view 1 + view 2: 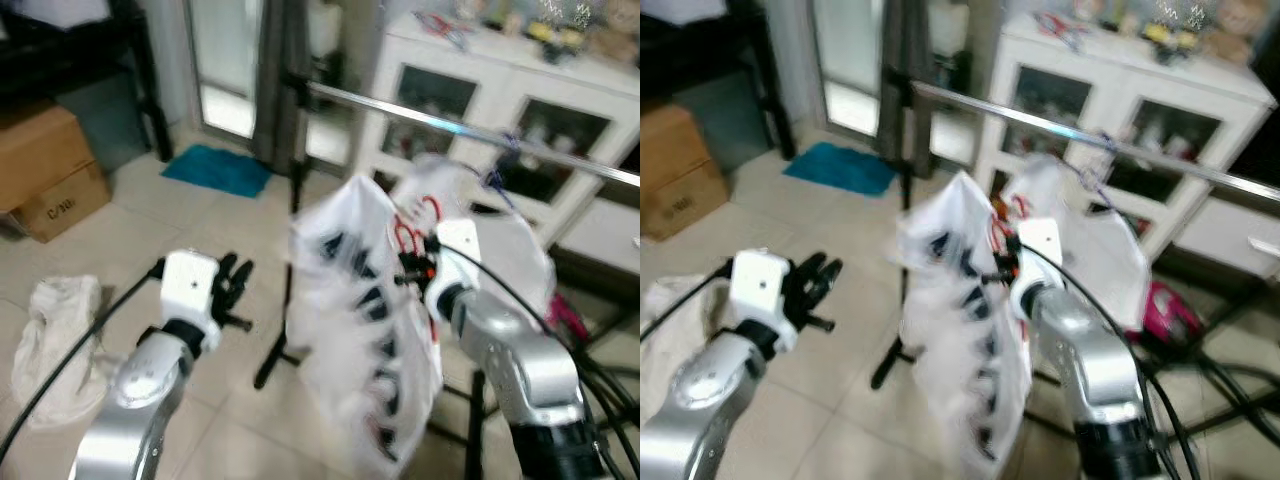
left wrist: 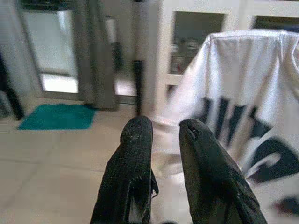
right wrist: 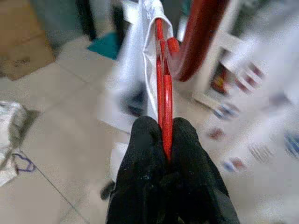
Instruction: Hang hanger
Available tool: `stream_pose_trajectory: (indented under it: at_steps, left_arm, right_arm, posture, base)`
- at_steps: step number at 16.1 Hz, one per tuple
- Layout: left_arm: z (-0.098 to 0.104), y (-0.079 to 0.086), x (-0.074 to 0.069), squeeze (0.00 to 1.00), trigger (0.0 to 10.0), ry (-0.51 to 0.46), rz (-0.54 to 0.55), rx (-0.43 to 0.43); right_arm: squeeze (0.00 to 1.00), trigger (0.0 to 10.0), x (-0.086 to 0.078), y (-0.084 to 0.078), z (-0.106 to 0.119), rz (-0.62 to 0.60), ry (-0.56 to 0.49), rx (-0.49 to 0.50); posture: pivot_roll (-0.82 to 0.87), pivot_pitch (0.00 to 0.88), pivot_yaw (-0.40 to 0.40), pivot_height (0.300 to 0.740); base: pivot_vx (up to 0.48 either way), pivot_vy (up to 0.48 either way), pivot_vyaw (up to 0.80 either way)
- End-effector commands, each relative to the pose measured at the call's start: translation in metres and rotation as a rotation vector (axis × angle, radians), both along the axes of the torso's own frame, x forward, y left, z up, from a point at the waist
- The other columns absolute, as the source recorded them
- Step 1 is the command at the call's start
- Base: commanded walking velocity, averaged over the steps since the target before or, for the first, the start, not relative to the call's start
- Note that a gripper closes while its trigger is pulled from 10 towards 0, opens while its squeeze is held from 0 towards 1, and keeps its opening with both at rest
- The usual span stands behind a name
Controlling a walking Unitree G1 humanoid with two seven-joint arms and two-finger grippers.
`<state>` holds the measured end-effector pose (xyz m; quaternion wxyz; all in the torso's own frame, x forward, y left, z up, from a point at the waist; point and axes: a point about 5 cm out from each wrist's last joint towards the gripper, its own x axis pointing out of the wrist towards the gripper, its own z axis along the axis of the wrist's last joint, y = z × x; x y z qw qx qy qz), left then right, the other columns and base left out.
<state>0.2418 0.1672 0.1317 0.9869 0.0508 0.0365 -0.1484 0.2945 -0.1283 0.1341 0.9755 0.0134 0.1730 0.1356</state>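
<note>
A red hanger (image 3: 163, 100) carries a white shirt with dark lettering (image 1: 365, 330). My right gripper (image 3: 162, 135) is shut on the hanger's red bar, holding it up just below a silver clothes rail (image 1: 470, 130). The hanger's hook (image 1: 428, 210) sits under the rail, apart from it. A second white garment (image 1: 515, 235) hangs from the rail behind. My left gripper (image 1: 235, 285) is raised to the left of the shirt, its fingers (image 2: 135, 158) a little apart with nothing between them.
The rail's dark stand (image 1: 285, 330) rests on the tiled floor. A white glass-door cabinet (image 1: 520, 110) is behind the rail. A cardboard box (image 1: 45, 170), a teal mat (image 1: 215, 170) and a crumpled white cloth (image 1: 55, 335) lie to the left. Something pink (image 1: 1165, 305) lies at the right.
</note>
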Motion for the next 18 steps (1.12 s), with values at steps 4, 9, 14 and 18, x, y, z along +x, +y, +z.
stream_pose_trajectory:
  at_steps: [4, 9, 14, 18]
  left_arm:
    - [0.003, -0.008, 0.005, 0.0, 10.0, -0.013, -0.049, 0.016]
    - [0.011, -0.02, -0.003, 0.0, 10.0, -0.035, -0.192, -0.032]
    - [0.02, -0.028, 0.003, 0.0, 10.0, -0.038, -0.287, -0.009]
    - [0.025, -0.031, 0.008, 0.0, 10.0, -0.039, -0.349, -0.007]
  right_arm:
    - [0.0, 10.0, 0.007, -0.006, 0.013, -0.053, -0.022, 0.0]
    - [0.0, 10.0, 0.022, -0.005, 0.036, -0.076, -0.076, -0.035]
    - [0.0, 10.0, 0.048, -0.014, 0.04, -0.131, -0.063, -0.073]
    - [0.0, 10.0, 0.083, -0.015, 0.042, -0.165, -0.027, -0.059]
  posture:
    - [0.11, 0.026, -0.116, 0.74]
    - [0.12, 0.013, -0.11, 0.74]
    - [0.12, 0.0, -0.094, 0.74]
    - [0.13, 0.0, -0.087, 0.74]
  base:
    - [0.468, 0.0, 0.0]
    - [0.075, 0.0, 0.0]
    - [0.0, 0.0, 0.0]
    - [0.0, 0.0, 0.0]
